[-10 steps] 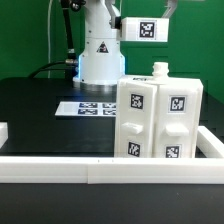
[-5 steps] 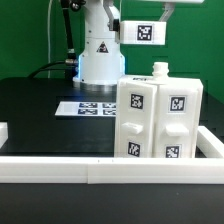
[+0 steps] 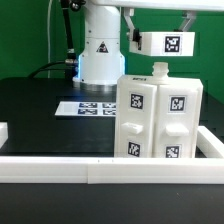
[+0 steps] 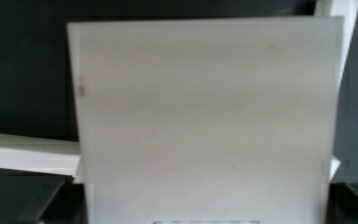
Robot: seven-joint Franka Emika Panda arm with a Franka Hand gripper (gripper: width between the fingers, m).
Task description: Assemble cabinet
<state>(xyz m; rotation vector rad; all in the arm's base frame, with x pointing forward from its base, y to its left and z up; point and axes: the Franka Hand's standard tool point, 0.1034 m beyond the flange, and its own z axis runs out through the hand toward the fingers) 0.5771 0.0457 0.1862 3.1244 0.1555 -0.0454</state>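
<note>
Where the exterior view starts on its left, the black table [image 3: 40,100] spreads wide, with a white rail [image 3: 100,170] running along its front edge. Further in, the marker board [image 3: 88,107] lies flat in front of the arm's base [image 3: 100,50]. Just beside the board, on the exterior view's right, the cabinet [image 3: 160,118] stands upright on the table, close behind the rail. Its two knobbed doors face the camera with four tags showing, and a small peg [image 3: 160,68] rises from its top.

Higher up, near the top right of that view, the gripper [image 3: 160,27] carries a tagged white panel [image 3: 165,43], held level in the air with the jaws closed on it, though the pads themselves are hard to make out. The cabinet sits below the gripper. The panel's underside is near the peg but apart from it, and how they line up in depth I cannot tell.

From the wrist, the panel [image 4: 202,110] fills most of the picture as a plain white face.
</note>
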